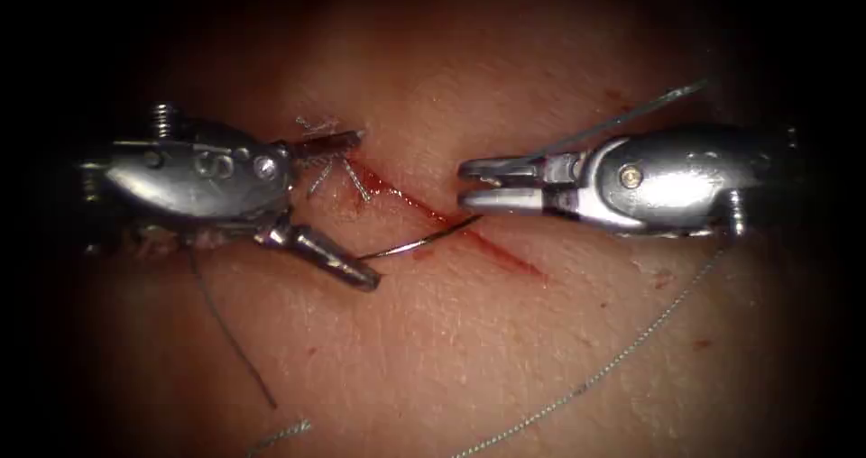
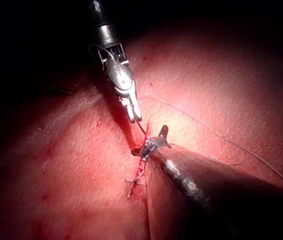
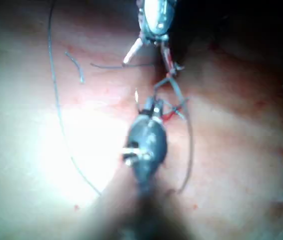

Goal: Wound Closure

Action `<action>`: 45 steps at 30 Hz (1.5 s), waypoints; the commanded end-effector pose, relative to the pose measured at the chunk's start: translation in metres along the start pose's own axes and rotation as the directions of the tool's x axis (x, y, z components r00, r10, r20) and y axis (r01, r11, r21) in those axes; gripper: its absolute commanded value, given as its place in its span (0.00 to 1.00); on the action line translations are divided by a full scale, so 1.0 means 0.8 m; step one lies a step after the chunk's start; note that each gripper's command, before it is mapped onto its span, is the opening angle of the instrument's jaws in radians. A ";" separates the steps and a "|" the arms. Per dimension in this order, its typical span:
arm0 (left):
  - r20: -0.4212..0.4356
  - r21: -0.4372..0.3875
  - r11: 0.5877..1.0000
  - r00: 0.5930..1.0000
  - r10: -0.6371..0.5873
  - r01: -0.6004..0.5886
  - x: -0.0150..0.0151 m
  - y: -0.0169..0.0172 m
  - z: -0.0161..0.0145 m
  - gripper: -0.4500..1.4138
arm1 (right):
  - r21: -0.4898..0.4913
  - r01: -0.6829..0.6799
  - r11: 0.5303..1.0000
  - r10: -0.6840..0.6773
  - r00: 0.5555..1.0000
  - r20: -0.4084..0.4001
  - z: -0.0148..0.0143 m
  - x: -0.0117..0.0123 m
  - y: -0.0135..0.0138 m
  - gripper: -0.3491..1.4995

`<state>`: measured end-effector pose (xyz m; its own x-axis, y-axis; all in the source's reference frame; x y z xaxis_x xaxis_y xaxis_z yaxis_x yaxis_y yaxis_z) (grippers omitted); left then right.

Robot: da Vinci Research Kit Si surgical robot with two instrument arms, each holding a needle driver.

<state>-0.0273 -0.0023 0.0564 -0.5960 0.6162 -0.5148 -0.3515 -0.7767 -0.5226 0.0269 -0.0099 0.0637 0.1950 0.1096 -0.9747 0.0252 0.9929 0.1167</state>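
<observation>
1. Endoscope view: two tools work over the tissue (image 1: 505, 350). The left hand (image 1: 347, 206) has its jaws spread wide apart, holding nothing. One curved needle (image 1: 419, 242) lies across the cut (image 1: 451, 224), its tip end just beside the left hand's lower jaw, its other end up at the right hand (image 1: 474, 186), whose nearly closed jaws hold it. One thread (image 1: 622, 359) trails to the right of the cut; knotted thread ends (image 1: 338, 165) sit at the cut's upper end.
2. Left wrist view: the right hand (image 2: 135, 116) holds the needle (image 2: 141, 127).
3. Right wrist view: the left hand (image 3: 149, 52) shows its jaws apart.
</observation>
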 end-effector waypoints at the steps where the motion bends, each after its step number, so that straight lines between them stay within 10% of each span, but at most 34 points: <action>1: 0.016 -0.002 1.000 1.000 -0.006 0.006 -0.0004 0.0000 0.0015 0.68 | 0.017 0.052 0.999 -0.051 0.999 -0.014 0.0012 0.0005 -0.0006 0.00; 19: 0.163 -0.047 0.999 0.986 0.018 -0.010 -0.0032 0.0006 0.0060 0.58 | 0.143 0.301 0.943 -0.292 0.953 -0.078 0.0041 0.0038 -0.0041 0.00; 28: 0.168 -0.109 0.994 0.986 0.023 -0.005 -0.0036 0.0007 0.0056 0.00 | 0.154 0.310 0.938 -0.301 0.950 -0.079 0.0041 0.0041 -0.0048 0.00; 37: 0.205 -0.219 0.972 0.978 -0.042 0.088 -0.0042 0.0032 0.0058 0.00 | 0.138 0.292 0.946 -0.287 0.957 -0.050 0.0042 0.0044 -0.0047 0.00; 42: 0.162 -0.210 0.966 0.980 -0.119 0.152 -0.0040 0.0027 0.0060 0.00 | 0.016 0.136 0.991 -0.137 0.990 0.022 0.0037 0.0046 -0.0039 0.61; 45: 0.118 -0.203 0.950 0.969 -0.217 0.238 -0.0039 0.0023 0.0061 0.00 | -0.030 0.026 0.999 -0.025 0.999 0.043 0.0032 0.0047 -0.0038 0.70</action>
<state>-0.0290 -0.0058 0.0599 -0.5444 0.7819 -0.3038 -0.3467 -0.5395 -0.7673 0.0294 -0.0119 0.0597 0.2512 0.1267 -0.9596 -0.0416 0.9919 0.1201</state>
